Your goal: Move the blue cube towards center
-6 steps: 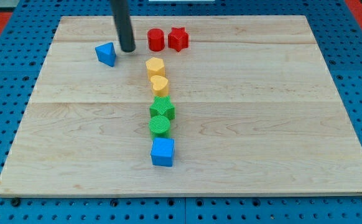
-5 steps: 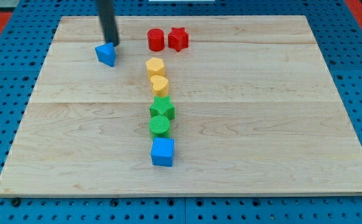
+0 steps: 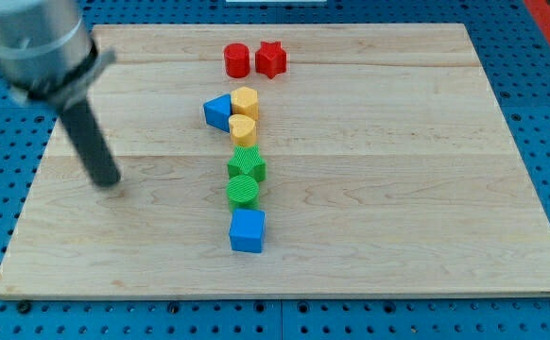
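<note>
The blue cube sits near the view's bottom, at the lower end of a column of blocks. Above it stand a green round block and a green star-like block, then a yellow heart and a yellow block. A small blue triangular block touches the yellow block's left side. My tip is at the view's left, blurred, well left of the column and apart from every block.
A red cylinder and a red star-like block sit side by side near the view's top. The wooden board lies on a blue pegboard.
The blue triangular block has moved right and down, from the upper left to against the yellow block. My tip has swung from the view's top down to the left.
</note>
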`<action>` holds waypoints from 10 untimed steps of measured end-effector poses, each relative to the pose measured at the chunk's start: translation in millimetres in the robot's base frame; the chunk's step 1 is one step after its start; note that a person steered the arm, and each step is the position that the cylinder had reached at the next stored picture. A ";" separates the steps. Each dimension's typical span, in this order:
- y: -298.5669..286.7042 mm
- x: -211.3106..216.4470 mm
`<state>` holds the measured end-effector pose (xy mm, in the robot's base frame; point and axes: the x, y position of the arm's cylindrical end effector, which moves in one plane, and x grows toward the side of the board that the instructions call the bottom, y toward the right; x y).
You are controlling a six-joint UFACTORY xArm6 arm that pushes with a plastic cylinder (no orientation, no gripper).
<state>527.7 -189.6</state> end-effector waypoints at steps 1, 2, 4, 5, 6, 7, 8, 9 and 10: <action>89.6 91.3; 172.4 91.0; 158.4 54.4; 128.3 53.5; 199.8 64.6; 236.1 53.6; 154.1 31.0; 59.4 34.2; 45.4 36.6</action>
